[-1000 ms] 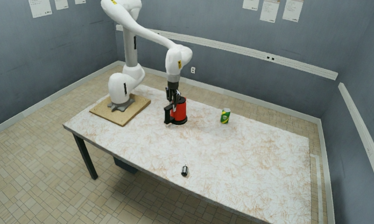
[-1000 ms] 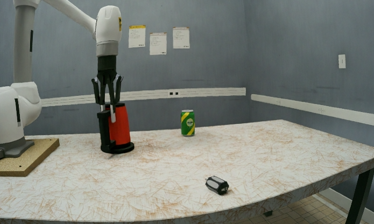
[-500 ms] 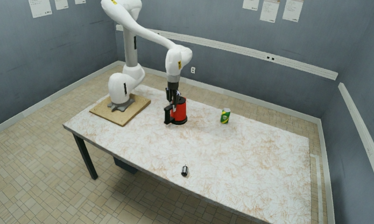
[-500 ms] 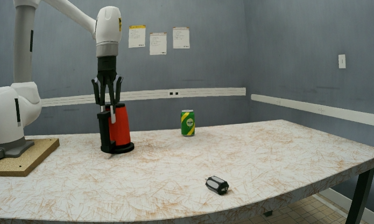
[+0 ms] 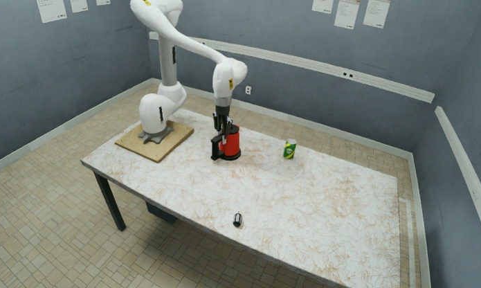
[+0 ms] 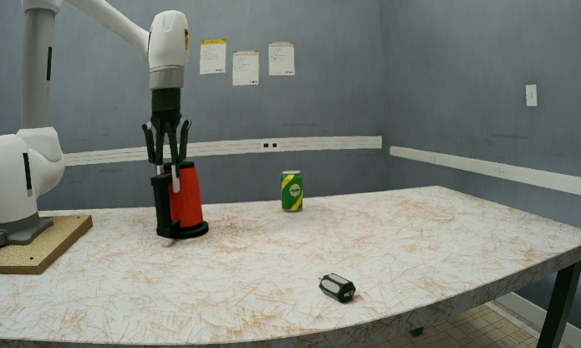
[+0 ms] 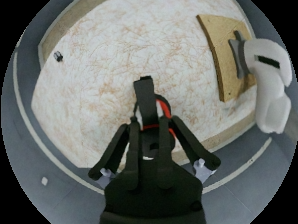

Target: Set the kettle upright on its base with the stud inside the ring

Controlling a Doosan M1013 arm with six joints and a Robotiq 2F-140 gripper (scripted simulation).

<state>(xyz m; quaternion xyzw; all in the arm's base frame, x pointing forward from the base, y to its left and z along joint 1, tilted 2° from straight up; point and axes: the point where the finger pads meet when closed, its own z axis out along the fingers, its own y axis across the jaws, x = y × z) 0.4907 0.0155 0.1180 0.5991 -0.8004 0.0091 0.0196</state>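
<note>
Kettle standing on its base, my grip on the handle not yet let go.

I judge this to be the end of the placing step: the red kettle (image 6: 184, 197) stands upright on the round black base (image 6: 193, 230), near the back edge of the table (image 6: 370, 259), close to the corner where my arm's wooden board (image 6: 46, 250) lies. Whether the stud sits inside the ring underneath is hidden from me. My gripper (image 6: 166, 175) hangs straight down over the kettle's near side, fingers (image 6: 175, 183) clamped on the top of the black handle (image 6: 162, 207), with the red body just beside them. Next I should open the fingers gently and lift straight up, so as not to tip the kettle. A green can (image 6: 292, 190) and a small black object (image 6: 337, 287) lie well apart.
</note>
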